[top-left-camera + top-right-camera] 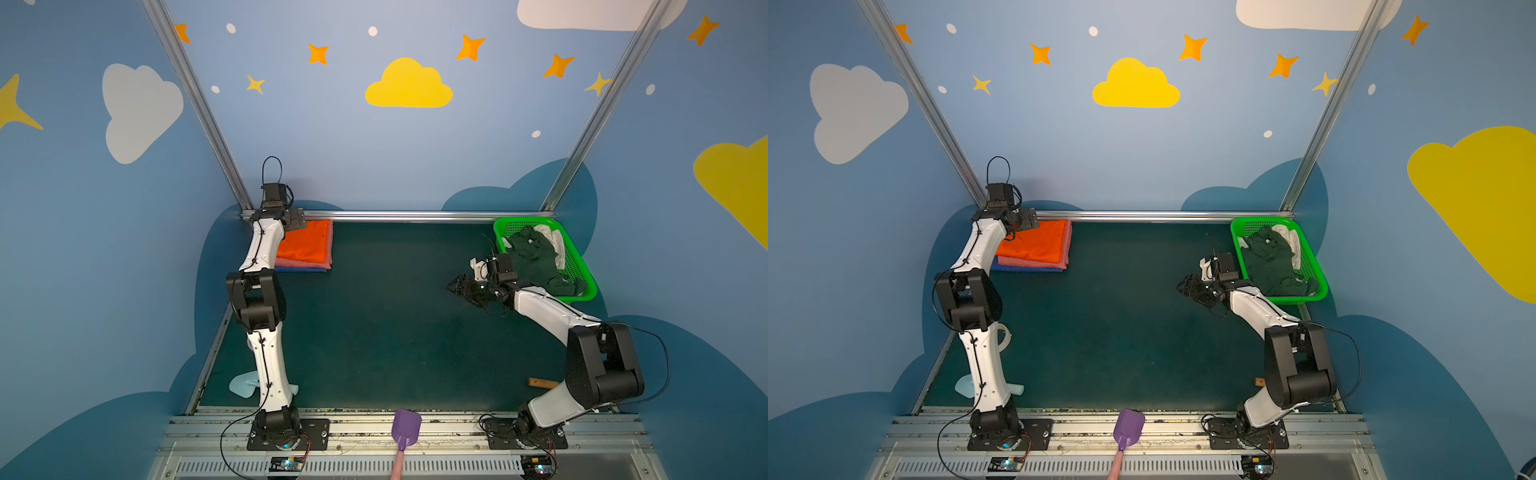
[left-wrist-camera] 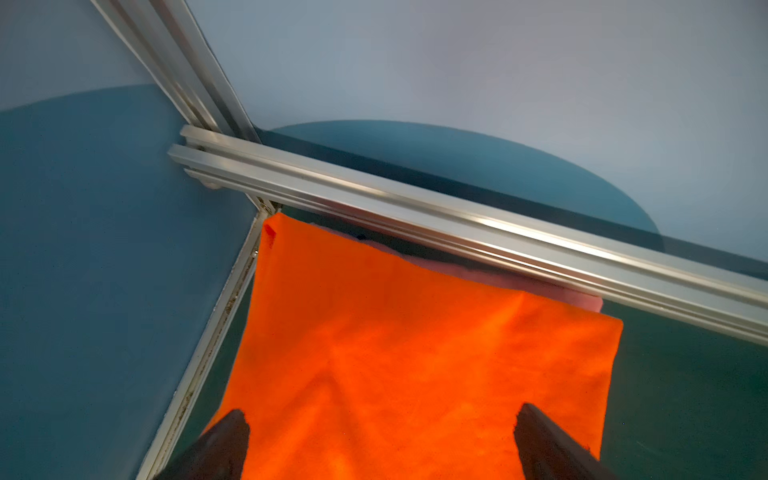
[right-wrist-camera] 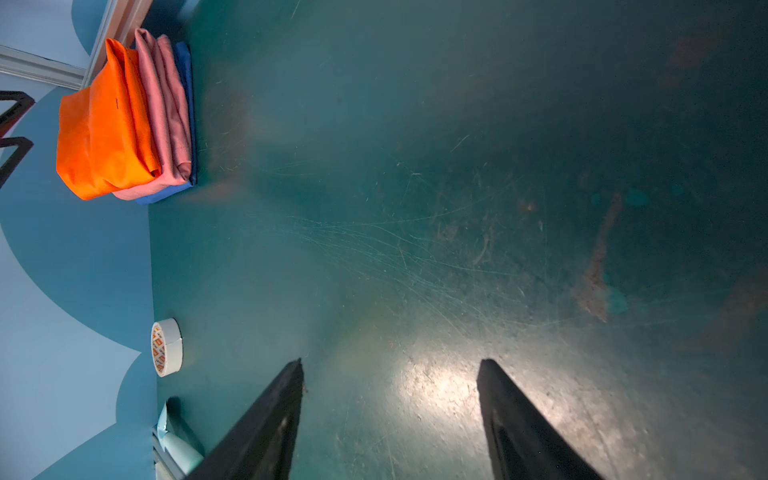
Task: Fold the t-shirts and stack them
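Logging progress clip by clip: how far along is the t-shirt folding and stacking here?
Done: the folded orange t-shirt tops the pink t-shirt and blue t-shirt in the far-left corner. In hand: nothing; the left end effector is open over the orange one, the right end effector open over the mat. Left: a dark green garment and a white garment lie crumpled in the green basket.

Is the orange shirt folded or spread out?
Folded: the orange shirt lies as a compact rectangle atop the pink shirt and blue shirt.
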